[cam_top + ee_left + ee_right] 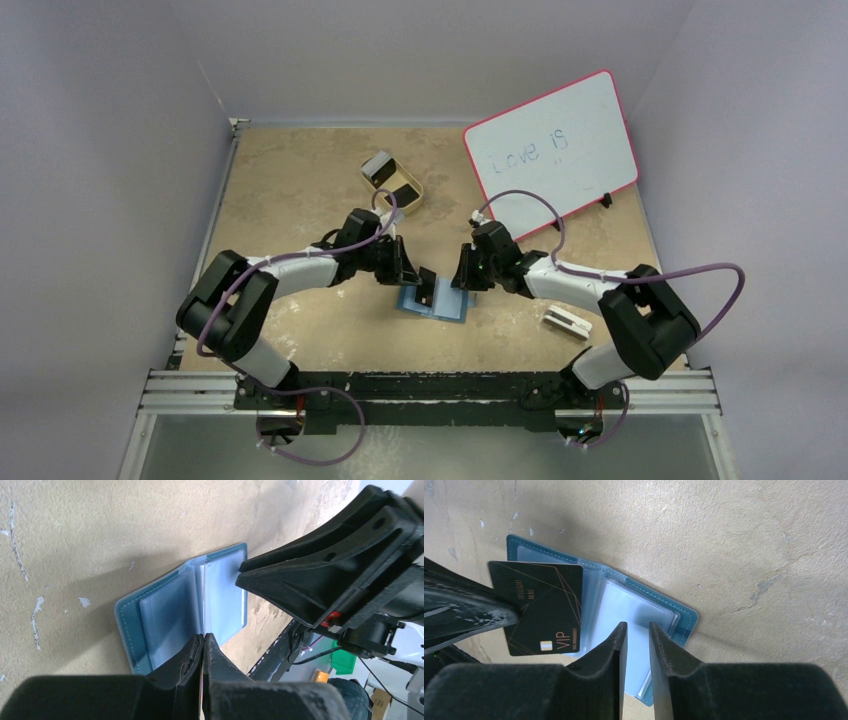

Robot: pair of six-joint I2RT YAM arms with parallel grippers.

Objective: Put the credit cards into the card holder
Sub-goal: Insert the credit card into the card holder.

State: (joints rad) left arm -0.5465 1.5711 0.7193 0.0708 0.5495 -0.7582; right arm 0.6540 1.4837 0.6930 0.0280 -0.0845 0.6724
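Observation:
The teal-blue card holder [447,306] lies open on the table between the two grippers, its clear sleeves facing up; it also shows in the left wrist view [165,615] and the right wrist view [684,617]. My left gripper [413,275] [203,639] is shut on a black credit card [541,607] marked VIP and holds it on edge over the holder's left half. The card [427,287] shows only as a thin line between its own fingers. My right gripper [463,276] [637,626] hovers over the right half with a narrow gap between its jaws, nothing in it.
A tan oval tray [412,196] with more cards in it stands at the back centre. A pink-framed whiteboard [555,150] leans at the back right. A white block with a dark slot [567,321] lies near the right arm.

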